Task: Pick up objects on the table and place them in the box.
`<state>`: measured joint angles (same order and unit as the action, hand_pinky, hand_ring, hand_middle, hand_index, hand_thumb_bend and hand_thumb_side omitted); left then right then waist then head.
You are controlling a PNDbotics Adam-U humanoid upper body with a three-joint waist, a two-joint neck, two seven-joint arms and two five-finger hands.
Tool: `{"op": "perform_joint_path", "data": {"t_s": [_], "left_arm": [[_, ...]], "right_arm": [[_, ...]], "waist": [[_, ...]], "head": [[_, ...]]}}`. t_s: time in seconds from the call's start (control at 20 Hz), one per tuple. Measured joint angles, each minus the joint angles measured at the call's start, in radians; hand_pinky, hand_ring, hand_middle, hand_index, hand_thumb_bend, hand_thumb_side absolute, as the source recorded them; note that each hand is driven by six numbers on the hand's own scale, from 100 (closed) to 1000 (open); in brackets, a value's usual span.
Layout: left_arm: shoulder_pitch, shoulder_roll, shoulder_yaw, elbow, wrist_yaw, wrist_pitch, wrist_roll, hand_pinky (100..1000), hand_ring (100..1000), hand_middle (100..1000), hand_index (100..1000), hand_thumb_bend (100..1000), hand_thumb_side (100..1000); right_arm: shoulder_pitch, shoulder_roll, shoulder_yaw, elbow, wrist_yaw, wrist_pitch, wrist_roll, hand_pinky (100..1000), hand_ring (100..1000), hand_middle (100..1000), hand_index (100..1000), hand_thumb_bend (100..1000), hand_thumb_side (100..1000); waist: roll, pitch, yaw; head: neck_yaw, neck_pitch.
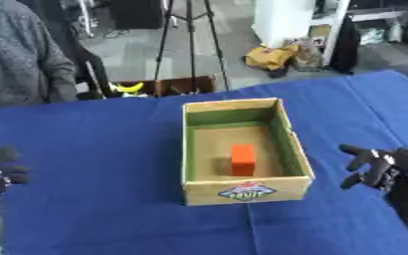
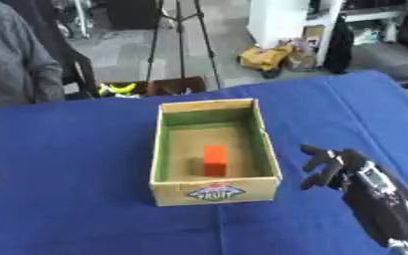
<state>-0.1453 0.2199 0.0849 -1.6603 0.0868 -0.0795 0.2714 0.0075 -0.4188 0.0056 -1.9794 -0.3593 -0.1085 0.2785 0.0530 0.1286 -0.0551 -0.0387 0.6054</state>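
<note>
At the table's left edge the left hand (image 1: 0,169) shows with fingers spread, holding nothing; mid-table stands the open cardboard box (image 1: 290,144), an orange block (image 1: 243,159) on its floor near the front wall; right of the box the right hand (image 2: 334,167) hovers over the blue tablecloth (image 1: 103,149), fingers spread, empty.

Blue-clothed table (image 1: 103,149). One open cardboard box (image 1: 293,149) sits on it, roughly mid-table, nearer the far edge than the near one, printed label facing the near edge.
</note>
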Motion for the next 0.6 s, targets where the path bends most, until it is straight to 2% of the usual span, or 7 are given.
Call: {"op": "perform_joint_path", "data": {"t_s": [0.35,0.6], "left_arm": [[0.015,-0.002,-0.005,-0.006,0.026,-0.005,-0.013,483,525,576,715,191,1000],[0.019,-0.010,-0.009,-0.009,0.028,-0.011,-0.028,482,523,573,714,196,1000]], "right_arm": [[-0.012,-0.047,-0.025,0.000,-0.049,-0.039,-0.019,575,943,584,473,100,831],[-0.016,-0.061,-0.036,0.000,-0.069,-0.039,-0.026,574,943,583,473,100,837]], "waist": [[0.000,0.000,0.000],[0.000,0.000,0.001]], "head": [[-0.003,0.000],[-0.003,0.001]]}}
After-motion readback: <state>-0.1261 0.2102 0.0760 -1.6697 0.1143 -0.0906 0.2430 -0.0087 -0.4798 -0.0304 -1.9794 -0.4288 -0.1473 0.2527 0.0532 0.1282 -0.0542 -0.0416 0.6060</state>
